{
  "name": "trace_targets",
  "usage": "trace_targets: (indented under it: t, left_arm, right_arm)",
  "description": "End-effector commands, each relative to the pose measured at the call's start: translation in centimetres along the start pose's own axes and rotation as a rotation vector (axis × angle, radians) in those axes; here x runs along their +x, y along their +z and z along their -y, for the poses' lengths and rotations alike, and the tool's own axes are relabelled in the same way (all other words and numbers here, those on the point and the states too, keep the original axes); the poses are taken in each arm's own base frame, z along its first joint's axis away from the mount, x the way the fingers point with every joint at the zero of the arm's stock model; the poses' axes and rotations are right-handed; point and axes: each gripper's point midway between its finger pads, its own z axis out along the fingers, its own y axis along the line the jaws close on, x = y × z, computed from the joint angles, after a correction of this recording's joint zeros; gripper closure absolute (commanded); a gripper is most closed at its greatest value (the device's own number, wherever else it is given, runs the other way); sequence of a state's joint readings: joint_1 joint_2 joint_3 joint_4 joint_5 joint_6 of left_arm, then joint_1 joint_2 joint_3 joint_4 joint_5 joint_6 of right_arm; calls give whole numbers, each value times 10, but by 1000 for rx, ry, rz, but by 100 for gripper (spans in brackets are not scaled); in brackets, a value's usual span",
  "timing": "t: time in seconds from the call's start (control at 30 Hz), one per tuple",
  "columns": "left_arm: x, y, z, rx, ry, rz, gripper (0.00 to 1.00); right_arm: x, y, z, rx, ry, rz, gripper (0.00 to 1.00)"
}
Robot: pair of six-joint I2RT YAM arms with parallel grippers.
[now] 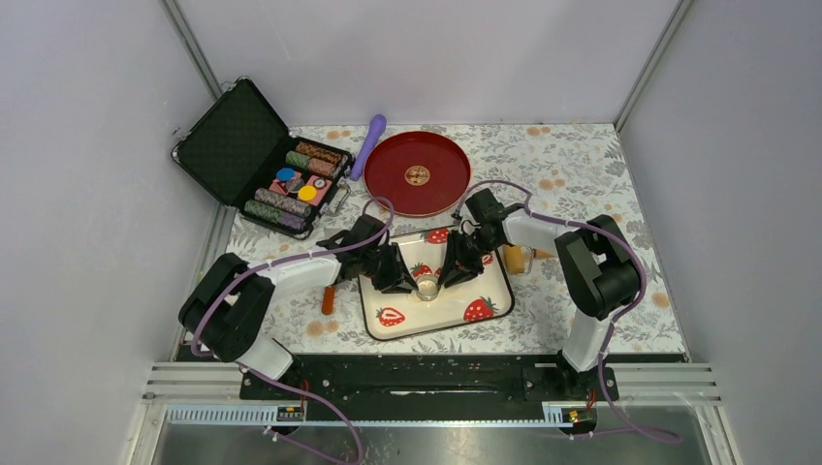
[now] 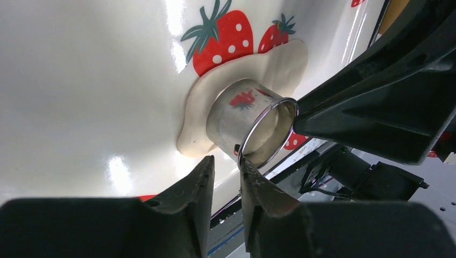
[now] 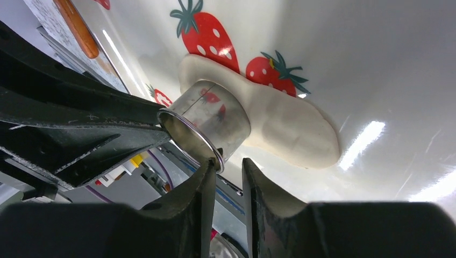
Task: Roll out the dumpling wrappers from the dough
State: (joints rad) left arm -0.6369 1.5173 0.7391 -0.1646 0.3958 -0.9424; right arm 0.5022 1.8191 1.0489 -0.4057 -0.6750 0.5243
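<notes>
Two end effectors (image 2: 227,158) (image 3: 228,161) apparently pinch one ring cutter (image 2: 231,118) (upright) on one dough (image 2: 279,64) piece.

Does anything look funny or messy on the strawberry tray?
Yes. The dough is a lopsided, stretched blob, not round, and the metal ring cutter sits at one end of it instead of the middle. Nothing looks spilled.

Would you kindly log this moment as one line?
cutter on flattened dough, tray | left gripper at cutter rim | right gripper at rim | grips unclear
</notes>
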Motion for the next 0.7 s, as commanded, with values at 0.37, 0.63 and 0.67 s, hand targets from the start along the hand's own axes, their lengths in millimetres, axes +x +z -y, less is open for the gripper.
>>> trace_targets:
  t: [0.37, 0.63, 0.67]
  left_arm:
    - [7, 10, -13, -48, 24, -35, 91]
    - [13, 17, -26, -92, 14, -68, 100]
    - [14, 18, -28, -98, 11, -73, 100]
  right_arm:
    - [15, 11, 2, -14, -26, -67, 77]
    - [18, 15, 11, 30, -27, -78, 87]
    - [18, 15, 11, 31, -26, -79, 89]
